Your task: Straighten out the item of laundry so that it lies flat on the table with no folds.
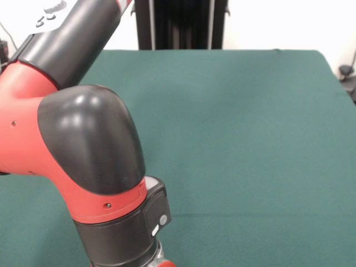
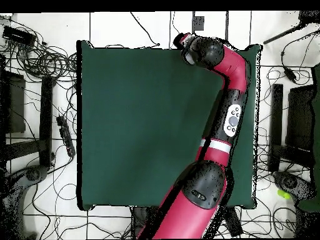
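Observation:
The item of laundry shows in neither view. The table (image 1: pixel 250 139) is covered in dark green cloth, and its visible surface (image 2: pixel 137 125) is bare. My red and black arm (image 1: pixel 83 156) fills the left of the front view and runs down past the bottom edge. In the overhead view the arm (image 2: pixel 231 81) reaches along the table's right side. Its wrist (image 2: pixel 194 47) ends over the table's top edge, right of the middle. The gripper lies under the wrist and below the front view's bottom edge, so it does not show.
Cables and stands (image 2: pixel 44 69) lie on the floor around the table. A black stand (image 1: pixel 178 25) rises behind the table's far edge in the front view.

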### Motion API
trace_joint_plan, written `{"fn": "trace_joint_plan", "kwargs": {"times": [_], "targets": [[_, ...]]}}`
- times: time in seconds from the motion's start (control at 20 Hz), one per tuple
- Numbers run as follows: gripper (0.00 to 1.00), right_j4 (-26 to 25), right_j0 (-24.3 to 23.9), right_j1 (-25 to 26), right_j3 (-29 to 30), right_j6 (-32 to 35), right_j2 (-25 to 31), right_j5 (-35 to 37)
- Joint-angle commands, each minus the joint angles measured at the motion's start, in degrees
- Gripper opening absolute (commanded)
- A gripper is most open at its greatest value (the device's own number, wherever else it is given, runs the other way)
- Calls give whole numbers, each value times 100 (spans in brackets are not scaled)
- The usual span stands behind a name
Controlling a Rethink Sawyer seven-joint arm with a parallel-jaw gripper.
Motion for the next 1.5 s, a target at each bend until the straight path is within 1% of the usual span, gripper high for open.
{"fn": "trace_joint_plan", "kwargs": {"times": [0.05,0.15,0.3,0.4,0.45,0.5,0.55,0.6,0.7,0.75,0.85,0.95,1.05,1.15,1.25,1.4,1.5], "targets": [[0,-989,-70,-89,-250,-296,751,3484],[0,-1189,-74,-61,-315,-389,896,3483],[0,-1658,-136,42,-410,-476,1332,3369],[0,-2205,-270,140,-515,-537,1782,3043],[0,-2539,-382,219,-582,-592,2137,2924],[0,-2940,-504,325,-668,-788,2620,2958],[0,-3447,-621,425,-771,-933,3199,3076],[0,-4033,-711,496,-876,-1086,3803,3250],[0,-5466,-819,540,-1078,-1241,5042,3598],[0,-6103,-861,544,-1157,-1180,5603,3744],[0,-7150,-967,572,-1305,-945,6659,4019],[0,-7828,-1046,567,-1450,-734,7525,4461],[0,-8439,-1064,484,-1553,-619,8221,4717],[0,-8821,-1046,341,-1600,-480,8617,4768],[0,-9064,-1008,178,-1610,-364,8830,4699],[0,-9232,-942,-74,-1604,-217,8960,4699],[0,-9283,-905,-244,-1609,-67,9025,4837]]}}
